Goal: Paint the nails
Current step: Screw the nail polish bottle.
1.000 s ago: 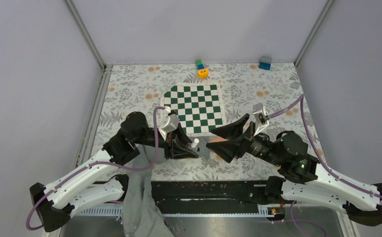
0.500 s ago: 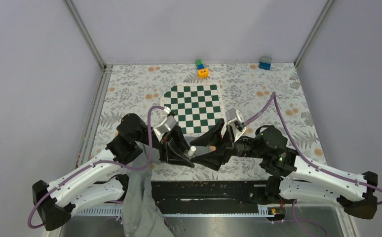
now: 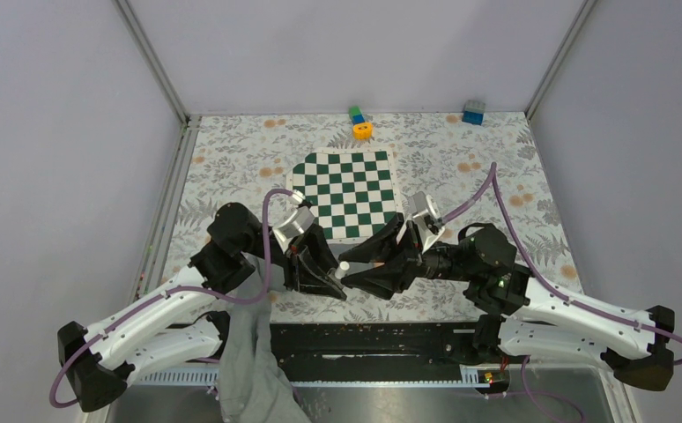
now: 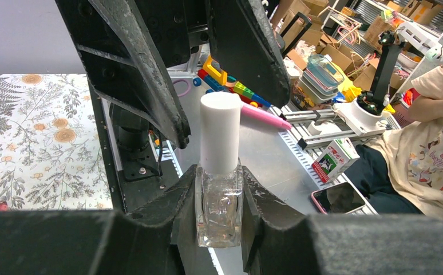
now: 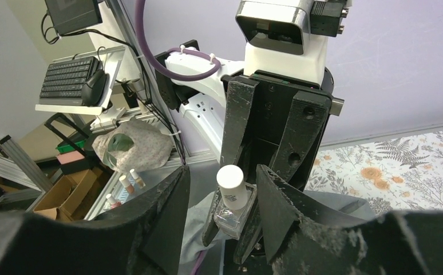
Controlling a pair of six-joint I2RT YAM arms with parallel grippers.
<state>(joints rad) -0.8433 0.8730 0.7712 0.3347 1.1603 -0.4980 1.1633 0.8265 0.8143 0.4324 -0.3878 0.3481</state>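
From above, the floral cloth (image 3: pixel 461 159) is covering the whole table, and plain lilac walls are closing it in on three sides. A green-and-white chessboard mat (image 3: pixel 348 192) is lying in the middle. An orange ring (image 3: pixel 362 130), green and blue blocks (image 3: pixel 356 115) and a blue block (image 3: pixel 472 112) are sitting along the far edge. Low in the centre the two arms are meeting. The left gripper (image 3: pixel 330 280) is clamping a small bottle (image 3: pixel 344 266) with a white cap, and the right gripper (image 3: pixel 355 271) is reaching in around that cap. A grey sleeve (image 3: pixel 249 361) is trailing from the bottom edge up under the left arm. The nails are hiding beneath the grippers, so I cannot see them.

Through the left wrist camera, the left gripper (image 4: pixel 219 195) is squeezing the clear glass bottle (image 4: pixel 219 215) upright. The right gripper's black fingers (image 4: pixel 133 69) are hanging at either side of the cap (image 4: pixel 220 132), apart from it. The cloth (image 4: pixel 30 132) is showing at left. At right, a pink pen (image 4: pixel 262 114), a small carton (image 4: pixel 336 157), a phone (image 4: pixel 336 197) and a seated person (image 4: pixel 431 143) are filling the room beyond.

Through the right wrist camera, the right gripper (image 5: pixel 222 177) is standing open, with gaps showing on both sides of the cap. A keyboard (image 5: pixel 70 80) is resting on a shelf at upper left, and the wall (image 5: pixel 396 69) is rising behind.
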